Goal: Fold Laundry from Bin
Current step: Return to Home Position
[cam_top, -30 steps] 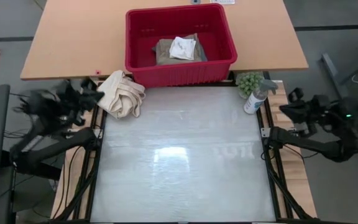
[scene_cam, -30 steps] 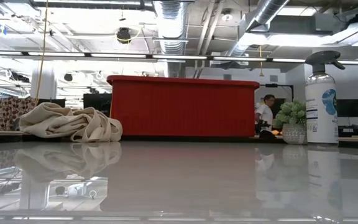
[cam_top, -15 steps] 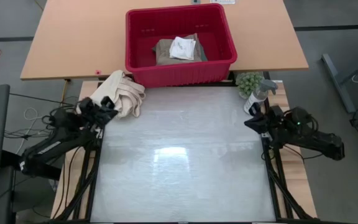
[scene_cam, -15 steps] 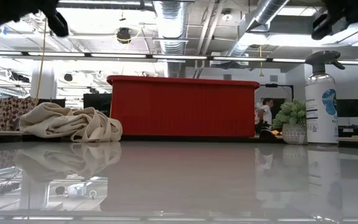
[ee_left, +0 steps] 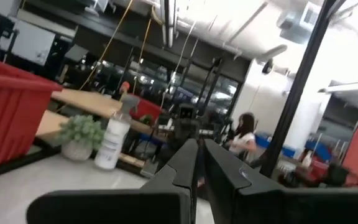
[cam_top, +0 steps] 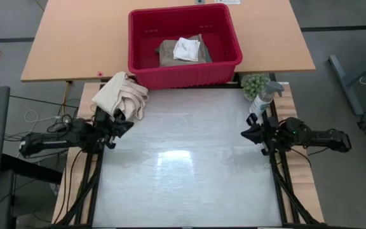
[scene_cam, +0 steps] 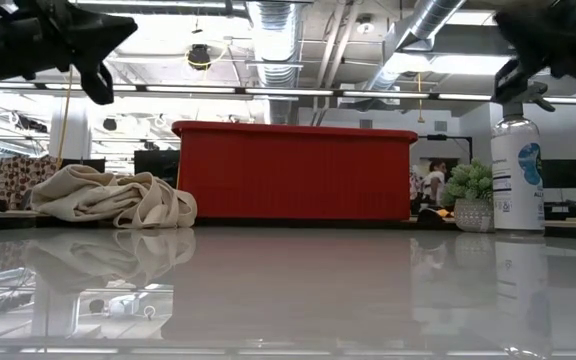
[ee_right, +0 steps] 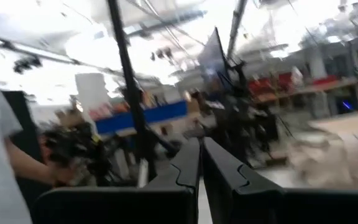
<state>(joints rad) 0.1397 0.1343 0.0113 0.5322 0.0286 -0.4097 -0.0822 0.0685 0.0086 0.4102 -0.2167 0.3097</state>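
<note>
The red bin [cam_top: 140, 39] stands on the wooden table beyond the white work surface. Inside it, laundry lies on the floor: a tan khaki piece [cam_top: 168, 53] with a small white cloth [cam_top: 187, 48] on top. My left gripper [cam_top: 122, 124] hovers shut at the left edge of the work surface, near the cream canvas cloth [cam_top: 123, 95] and touching nothing. At the right edge my right gripper [cam_top: 246, 134] is also shut and holds nothing. In the wrist views the left gripper [ee_left: 199, 147] and the right gripper [ee_right: 201, 145] each show their fingers closed together, pointing slightly upward.
A spray bottle [cam_top: 262, 99] and a small potted plant [cam_top: 255, 83] stand at the far right corner of the work surface. The bundled cream canvas cloth [scene_cam: 113, 197] lies at the far left corner, in front of the bin [scene_cam: 296, 172]. A person [ee_left: 243, 132] shows in the room behind.
Both arms have come down and swung in from outside the table's sides. The left gripper now reaches the work surface's left edge and the right gripper its right edge. Both stayed shut. The bin, laundry and canvas cloth have not moved.
</note>
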